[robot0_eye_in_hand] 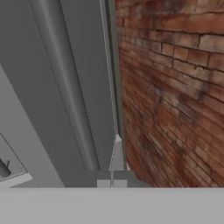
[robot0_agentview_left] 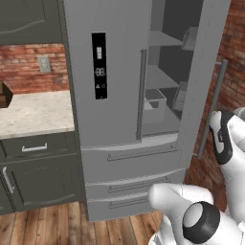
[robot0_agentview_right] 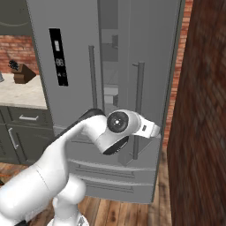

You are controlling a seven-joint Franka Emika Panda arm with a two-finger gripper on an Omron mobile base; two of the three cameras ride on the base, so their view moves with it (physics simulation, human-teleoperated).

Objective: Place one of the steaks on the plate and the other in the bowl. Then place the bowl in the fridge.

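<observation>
We list, left to right: pale bench (robot0_agentview_left: 33,112) with a knife block (robot0_agentview_right: 22,74); grey fridge (robot0_agentview_left: 115,119), its black display panel (robot0_agentview_left: 99,65) on the shut left door, right door (robot0_agentview_left: 203,72) swung open on bare shelves (robot0_agentview_left: 160,76); brick wall (robot0_eye_in_hand: 175,87). Our gripper (robot0_eye_in_hand: 112,184) sits pressed together beside the open door's handle (robot0_eye_in_hand: 65,87), holding nothing.

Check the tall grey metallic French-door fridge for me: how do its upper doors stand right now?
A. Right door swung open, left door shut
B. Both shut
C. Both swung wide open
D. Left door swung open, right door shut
A: the right door of the tall grey metallic fridge stands swung out, baring the inner shelves, while the left door with the black display panel sits flush and shut.
</observation>
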